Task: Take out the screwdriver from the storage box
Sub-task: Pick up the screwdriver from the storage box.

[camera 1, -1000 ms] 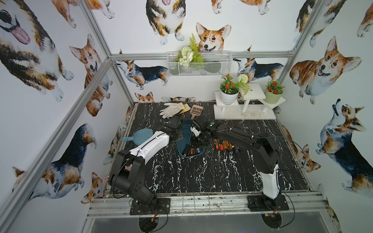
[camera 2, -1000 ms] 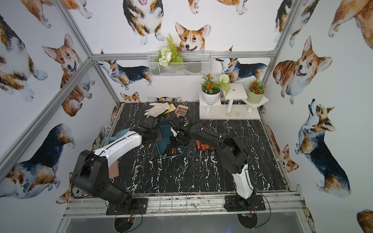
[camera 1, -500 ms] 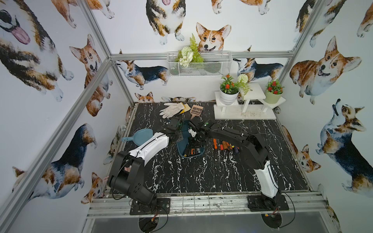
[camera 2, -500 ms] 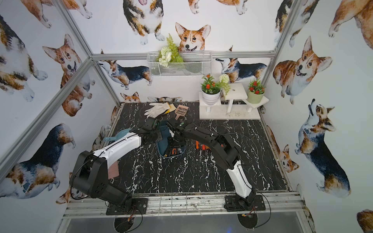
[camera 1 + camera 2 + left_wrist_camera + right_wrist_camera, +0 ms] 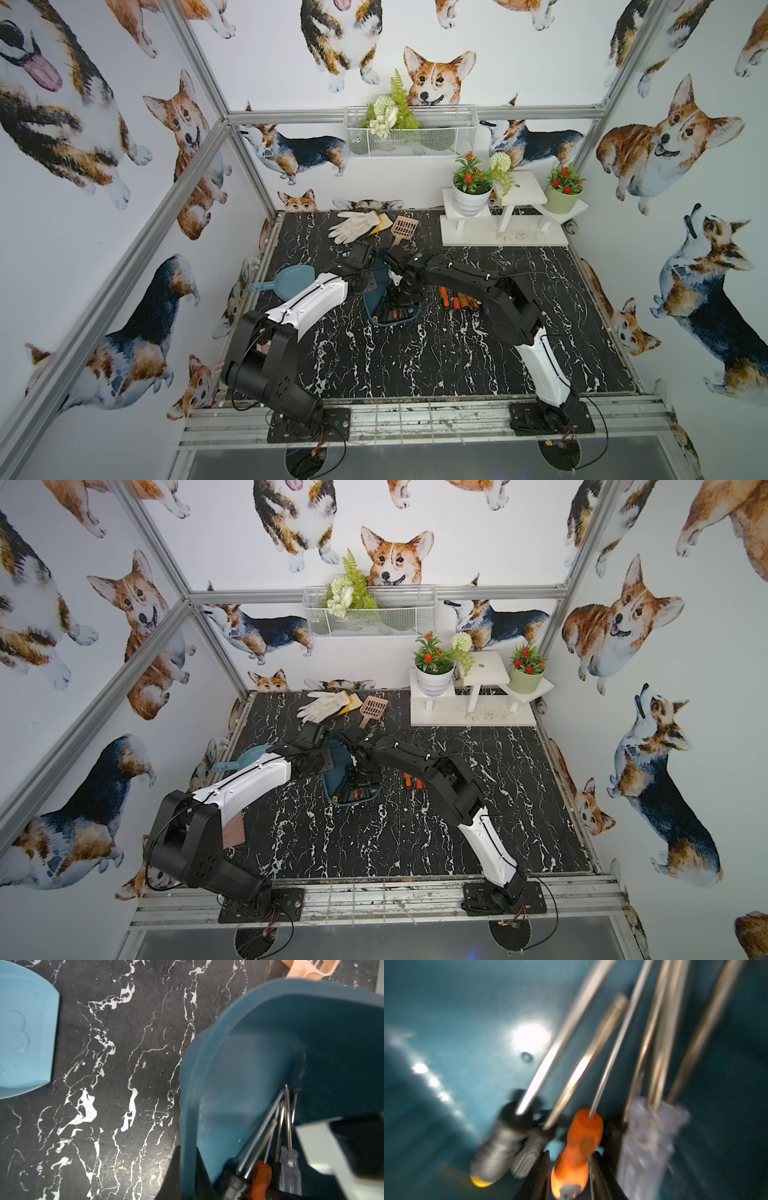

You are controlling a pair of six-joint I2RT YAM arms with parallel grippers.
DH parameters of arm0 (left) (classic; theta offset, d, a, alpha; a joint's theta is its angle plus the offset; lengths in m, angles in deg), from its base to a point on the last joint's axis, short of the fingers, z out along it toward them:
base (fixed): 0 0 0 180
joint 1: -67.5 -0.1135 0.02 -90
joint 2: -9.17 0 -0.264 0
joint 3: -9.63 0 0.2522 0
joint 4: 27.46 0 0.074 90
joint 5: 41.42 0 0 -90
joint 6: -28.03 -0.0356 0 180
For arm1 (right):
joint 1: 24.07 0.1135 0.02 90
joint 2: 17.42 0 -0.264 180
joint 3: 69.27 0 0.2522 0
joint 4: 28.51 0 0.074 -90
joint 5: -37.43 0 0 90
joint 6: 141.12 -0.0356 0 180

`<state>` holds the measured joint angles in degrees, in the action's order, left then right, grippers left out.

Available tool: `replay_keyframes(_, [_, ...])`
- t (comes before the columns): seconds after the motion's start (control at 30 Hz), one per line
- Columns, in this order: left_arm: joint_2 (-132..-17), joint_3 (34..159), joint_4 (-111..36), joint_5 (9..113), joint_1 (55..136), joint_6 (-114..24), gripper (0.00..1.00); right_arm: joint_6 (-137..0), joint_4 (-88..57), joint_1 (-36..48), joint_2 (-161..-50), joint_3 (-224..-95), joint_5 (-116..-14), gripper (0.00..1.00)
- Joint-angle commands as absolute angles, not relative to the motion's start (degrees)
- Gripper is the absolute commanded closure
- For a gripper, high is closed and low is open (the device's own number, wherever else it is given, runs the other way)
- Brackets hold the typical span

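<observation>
Glossy teal plastic storage box (image 5: 446, 1012); screwdriver (image 5: 577, 1147): smooth orange plastic, shiny metal.

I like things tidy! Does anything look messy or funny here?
Yes. The screwdrivers in the storage box lie jumbled in a heap at one end, with their shafts crossing. Other screwdrivers lie loose on the table beside the box.
</observation>
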<state>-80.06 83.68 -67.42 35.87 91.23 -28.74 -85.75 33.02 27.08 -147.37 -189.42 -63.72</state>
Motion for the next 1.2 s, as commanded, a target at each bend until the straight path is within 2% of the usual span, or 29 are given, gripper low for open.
replay_keyframes(0.0, [-79.33,84.12,-65.77,35.53,91.14,-28.86,1.0,-86.04,39.91,26.99,-149.36,-191.79,-59.21,0.6])
replay_keyframes(0.1, [-79.08,84.12,-65.82,35.47,91.14,-28.92,1.0,-85.73,40.02,26.99,-149.74,-191.76,-59.1,0.63])
replay_keyframes(0.33, [-79.14,84.37,-66.29,35.01,91.14,-28.84,1.0,-85.75,37.68,27.01,-147.75,-189.81,-58.98,0.83])
replay_keyframes(0.47, [-79.65,84.86,-66.69,34.56,91.14,-29.17,1.0,-85.42,35.17,26.98,-144.45,-187.94,-58.08,0.86])
replay_keyframes(0.77, [-81.44,86.14,-67.59,34.18,91.14,-28.93,1.0,-85.05,34.13,26.31,-139.15,-186.37,-57.22,1.0])
replay_keyframes(1.17, [-81.88,86.67,-68.34,33.64,91.1,-29.1,1.0,-85.24,31.76,24.3,-132.12,-181.26,-57.05,1.0])
